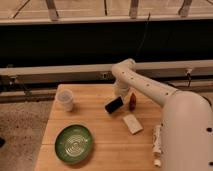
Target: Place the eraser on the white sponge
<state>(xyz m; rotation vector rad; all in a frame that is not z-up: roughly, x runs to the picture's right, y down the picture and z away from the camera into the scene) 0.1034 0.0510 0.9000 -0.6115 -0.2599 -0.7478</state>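
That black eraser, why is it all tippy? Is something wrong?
The eraser is tilted, one end up, right under the claw at the table's back. It isn't on the white sponge yet. Nothing looks spilled or broken.

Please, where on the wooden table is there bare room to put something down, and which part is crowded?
Bare wood lies on the table between the white cup and the eraser, and from the green plate to the white tube. The right back is crowded: the end effector at the eraser, the reddish-brown object, the white sponge.
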